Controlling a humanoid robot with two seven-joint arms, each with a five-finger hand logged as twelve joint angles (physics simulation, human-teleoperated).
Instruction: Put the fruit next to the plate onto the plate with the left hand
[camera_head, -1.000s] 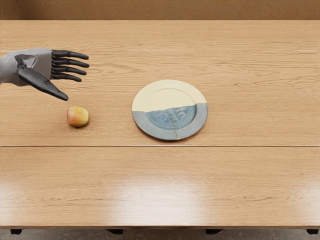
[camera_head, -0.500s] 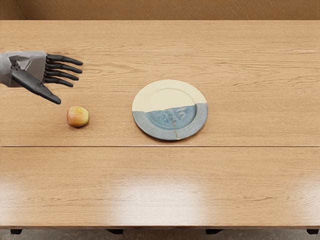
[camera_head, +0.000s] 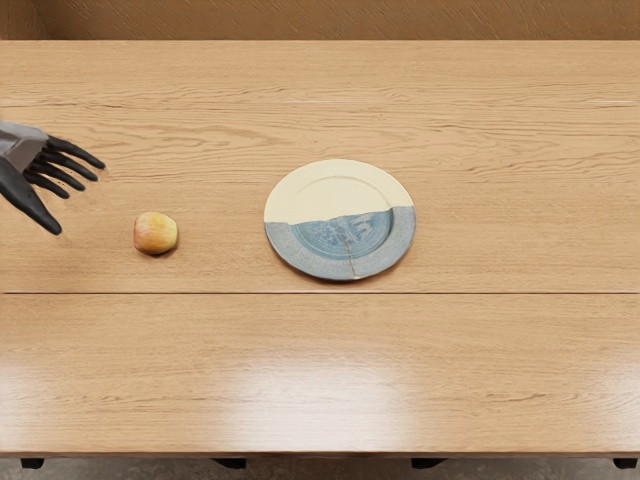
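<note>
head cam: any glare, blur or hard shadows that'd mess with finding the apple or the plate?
Head view: soft, broad glare on the near board of the table, clear of both; apple and plate are sharp, with only faint contact shadows; left hand is unblurred and open, partly cropped by the left edge.

left hand (camera_head: 35, 165) cut by L edge (wrist, arm unseen), table (camera_head: 320, 380) feet cropped

Wood table (camera_head: 320, 370) w/ apple (camera_head: 155, 233) left, cream-and-blue plate (camera_head: 340, 219) centre, well apart.
</note>
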